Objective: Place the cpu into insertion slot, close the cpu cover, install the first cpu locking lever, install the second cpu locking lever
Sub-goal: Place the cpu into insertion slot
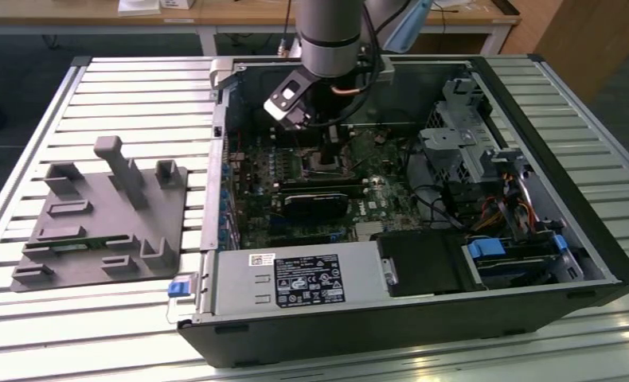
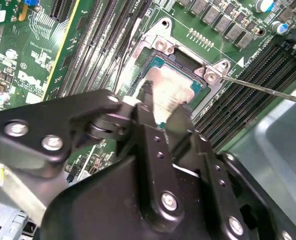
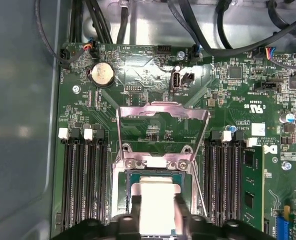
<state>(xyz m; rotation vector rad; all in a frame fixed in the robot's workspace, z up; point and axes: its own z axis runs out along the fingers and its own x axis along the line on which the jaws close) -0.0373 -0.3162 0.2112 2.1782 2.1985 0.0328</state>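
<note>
The jaws are about half open, closing on the cpu (image 3: pixel 155 197), with 2 black fingers (image 2: pixel 147 95) at its opposite edges. The cpu lies level in the insertion slot (image 3: pixel 157 161) or just above it; I cannot tell which. Beyond it the cpu cover (image 3: pixel 162 107) stands swung up and open. Black memory slots (image 3: pixel 83 180) flank the slot on the green circuit board (image 3: pixel 138 75). In the exterior view the arm (image 1: pixel 330 36) reaches into the open computer case (image 1: pixel 400 338) on the slatted worktop (image 1: pixel 134 87).
</note>
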